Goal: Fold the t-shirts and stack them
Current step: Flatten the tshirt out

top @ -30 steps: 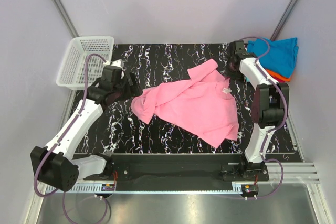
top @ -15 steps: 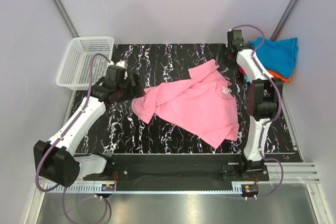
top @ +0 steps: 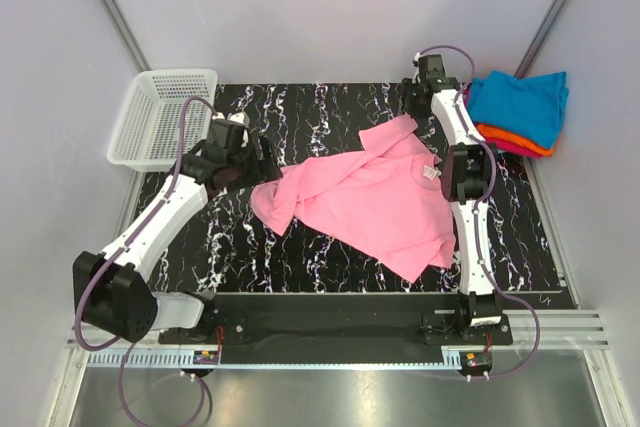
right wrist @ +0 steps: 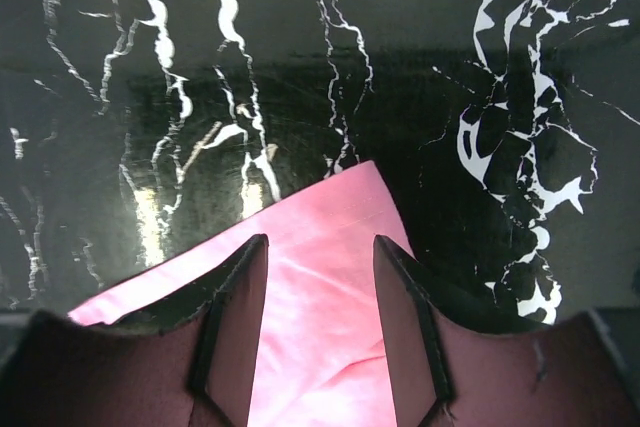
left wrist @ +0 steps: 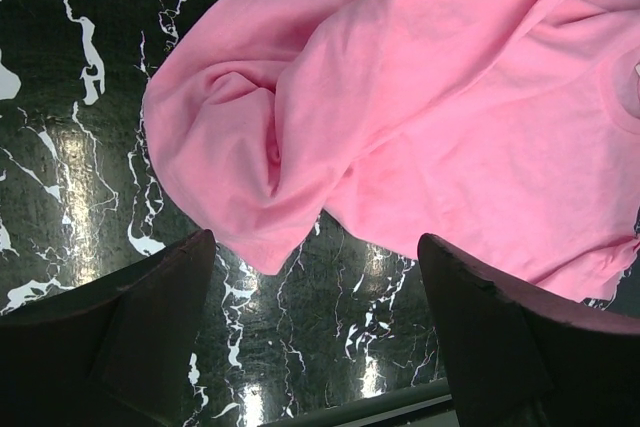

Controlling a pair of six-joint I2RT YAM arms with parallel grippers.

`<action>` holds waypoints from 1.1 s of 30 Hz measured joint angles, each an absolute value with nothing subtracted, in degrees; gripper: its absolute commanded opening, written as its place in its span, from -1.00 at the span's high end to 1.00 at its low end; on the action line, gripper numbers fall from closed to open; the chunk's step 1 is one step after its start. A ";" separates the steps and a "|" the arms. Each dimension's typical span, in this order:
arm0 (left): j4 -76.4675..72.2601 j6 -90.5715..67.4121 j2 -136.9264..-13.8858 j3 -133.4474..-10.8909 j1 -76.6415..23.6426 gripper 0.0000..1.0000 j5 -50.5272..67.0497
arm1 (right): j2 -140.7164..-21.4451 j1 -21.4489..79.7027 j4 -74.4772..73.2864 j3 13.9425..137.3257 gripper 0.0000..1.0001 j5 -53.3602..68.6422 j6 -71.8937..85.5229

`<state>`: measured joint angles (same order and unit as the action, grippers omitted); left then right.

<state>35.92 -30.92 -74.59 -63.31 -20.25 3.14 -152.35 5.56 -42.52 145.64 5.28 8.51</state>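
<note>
A bright pink t-shirt (top: 370, 197) lies crumpled in the middle of the black marbled table, its white neck label (top: 432, 173) up. My left gripper (top: 262, 162) is open just left of the shirt's bunched left edge (left wrist: 250, 167), apart from it. My right gripper (top: 410, 107) is open over the shirt's far sleeve corner (right wrist: 320, 277), with its fingers (right wrist: 235, 317) either side of the cloth. Folded teal-blue (top: 522, 104), orange (top: 515, 137) and magenta shirts sit stacked at the far right.
A white mesh basket (top: 160, 117) stands at the far left corner. The black marbled table (top: 300, 257) shows bare in front of the shirt and at the far middle. Grey walls close in the back and sides.
My right gripper has swung from beside the shirt stack to the far sleeve corner of the pink shirt. My left gripper has edged right toward the shirt's left edge.
</note>
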 measured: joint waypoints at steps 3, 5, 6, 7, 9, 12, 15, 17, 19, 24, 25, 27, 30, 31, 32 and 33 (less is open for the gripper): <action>35.90 -30.92 -74.87 -63.31 -20.25 -0.76 3.31 | -153.71 5.41 -43.24 147.17 -0.07 5.23 7.77; 35.81 -30.92 -74.87 -63.31 -20.29 -0.76 3.36 | -154.08 5.28 -43.22 148.20 -0.07 5.19 7.18; 35.83 -30.92 -74.87 -63.31 -20.32 -0.76 3.38 | -154.17 5.23 -43.22 148.57 -0.08 5.17 6.94; 35.86 -30.92 -74.87 -63.31 -20.32 -0.76 3.42 | -154.28 5.19 -43.13 148.99 -0.07 5.13 6.61; 35.83 -30.92 -74.87 -63.31 -20.36 -0.76 3.51 | -154.50 5.13 -43.09 149.58 -0.09 5.04 6.04; 35.83 -30.92 -74.85 -63.31 -20.36 -0.76 3.68 | -154.89 5.08 -43.09 149.86 -0.10 5.04 5.10; 35.83 -30.92 -74.67 -63.31 -20.36 -0.76 3.92 | -155.81 5.08 -43.09 150.58 -0.11 5.02 4.27; 35.86 -30.92 -74.39 -63.31 -20.36 -0.76 4.14 | -156.46 5.06 -43.07 150.98 -0.11 5.06 3.90; 35.83 -30.92 -73.95 -63.31 -20.36 -0.77 4.32 | -156.99 4.97 -43.11 151.28 -0.11 5.23 3.86; 35.83 -30.94 -72.75 -63.31 -20.36 -0.77 5.04 | -157.49 4.36 -43.11 151.50 -0.06 5.85 3.92; 35.83 -30.94 -72.62 -63.31 -20.36 -0.77 5.23 | -157.51 4.25 -43.11 151.52 0.01 6.24 3.95; 35.83 -30.94 -72.40 -63.31 -20.36 -0.77 5.54 | -157.58 4.01 -43.09 151.85 0.26 7.33 4.25; 35.83 -30.94 -72.23 -63.29 -20.36 -0.77 5.82 | -157.60 3.88 -43.09 152.46 0.75 8.78 4.69; 35.83 -30.94 -72.12 -63.31 -20.36 -0.77 5.85 | -157.60 3.86 -43.07 152.64 0.84 9.13 4.71; 35.83 -30.94 -72.01 -63.31 -20.36 -0.77 5.87 | -157.60 3.84 -43.00 152.68 0.89 9.61 4.97; 35.83 -30.94 -71.81 -63.31 -20.36 -0.77 5.85 | -157.60 3.79 -42.92 152.70 0.89 10.04 5.26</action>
<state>35.83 -30.94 -71.81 -63.31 -20.36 5.85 -157.60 3.79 -42.92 152.70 10.04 5.26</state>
